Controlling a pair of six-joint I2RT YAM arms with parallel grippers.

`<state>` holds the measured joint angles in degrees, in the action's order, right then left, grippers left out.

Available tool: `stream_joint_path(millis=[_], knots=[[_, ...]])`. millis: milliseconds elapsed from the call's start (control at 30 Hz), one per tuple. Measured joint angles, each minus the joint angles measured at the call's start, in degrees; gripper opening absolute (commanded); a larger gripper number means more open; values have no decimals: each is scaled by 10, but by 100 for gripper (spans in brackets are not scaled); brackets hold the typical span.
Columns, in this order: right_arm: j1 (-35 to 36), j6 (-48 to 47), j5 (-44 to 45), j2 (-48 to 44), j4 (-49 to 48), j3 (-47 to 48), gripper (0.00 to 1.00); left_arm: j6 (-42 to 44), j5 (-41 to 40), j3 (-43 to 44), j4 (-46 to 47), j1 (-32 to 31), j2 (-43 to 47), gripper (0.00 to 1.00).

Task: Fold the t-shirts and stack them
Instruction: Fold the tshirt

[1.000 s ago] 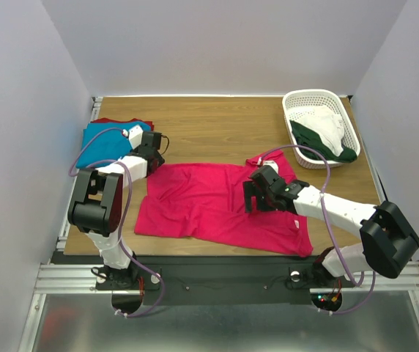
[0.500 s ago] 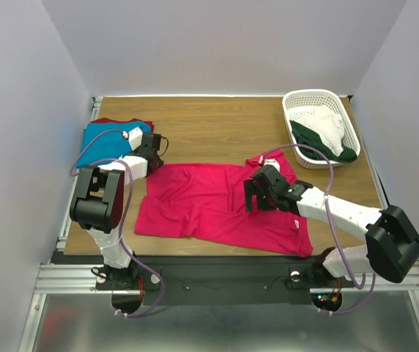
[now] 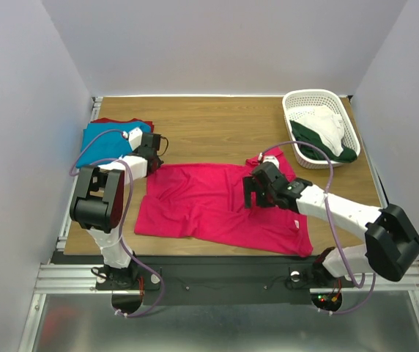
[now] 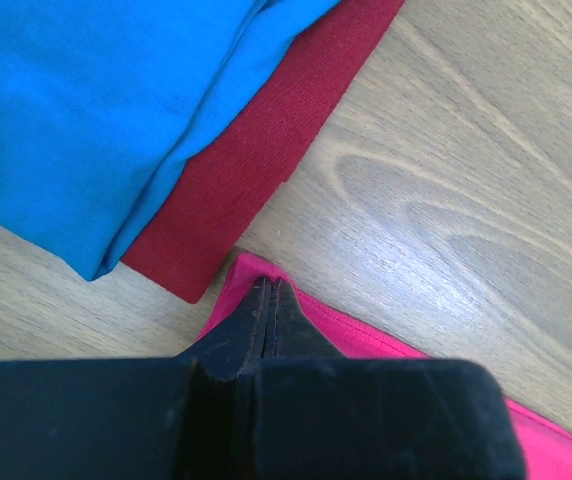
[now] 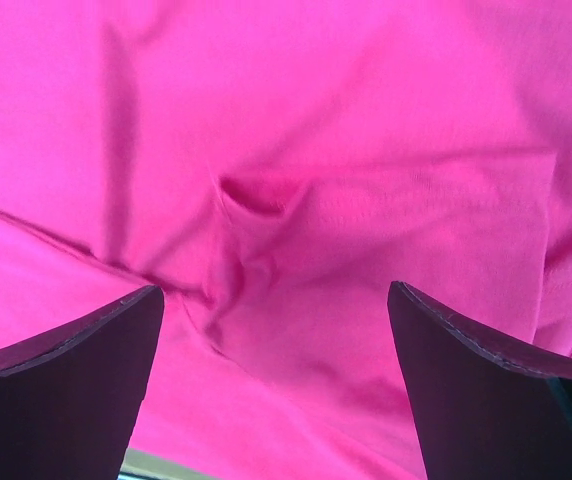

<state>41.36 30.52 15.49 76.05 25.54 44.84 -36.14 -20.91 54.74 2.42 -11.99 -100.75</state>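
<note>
- wooden table [image 3: 217, 132]: one finished pile at the far left, one shirt lying open in the middle.
- crimson-pink t-shirt [image 3: 195, 205]: spread flat and a little rumpled across the middle, no fold made yet; nearly all its work left to do.
- turquoise-blue t-shirt [image 3: 99, 143]: folded, on top of the far-left pile; looks done.
- dark red t-shirt [image 4: 256, 160]: folded beneath the blue one, only its edge peeking out; done as well.
- white basket [image 3: 310, 92]: far right, with white and dark green garments [image 3: 323, 132] inside, probably awaiting their turn.
- right gripper [image 5: 276, 320]: spread wide, low over a wrinkle in the pink cloth, gripping nothing.
- left gripper [image 4: 269, 305]: pressed together on the pink shirt's far-left corner, just beside the pile, seemingly pinching the hem to start a fold.
</note>
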Motion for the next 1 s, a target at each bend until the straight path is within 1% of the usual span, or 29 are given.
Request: stream_joint_path(millis=[100, 233, 367, 467, 733, 833, 1000], knots=[[-12, -10, 4, 16, 3, 32, 100, 5, 1, 0, 0, 0, 1, 0], [-41, -29, 30, 64, -2, 112, 100, 15, 5, -7, 1, 0, 8, 0], [-84, -52, 43, 145, -8, 200, 100, 26, 10, -10, 1, 0, 16, 0], [-128, -62, 49, 211, -16, 243, 100, 34, 15, -11, 3, 1, 16, 0], [-207, -71, 69, 343, -15, 318, 99, 45, 38, -24, 25, 1, 17, 0], [-223, -67, 73, 371, -16, 336, 99, 47, 44, -26, 33, 1, 17, 0], [-229, -53, 75, 384, -19, 347, 97, 49, 52, -26, 37, 1, 17, 0]])
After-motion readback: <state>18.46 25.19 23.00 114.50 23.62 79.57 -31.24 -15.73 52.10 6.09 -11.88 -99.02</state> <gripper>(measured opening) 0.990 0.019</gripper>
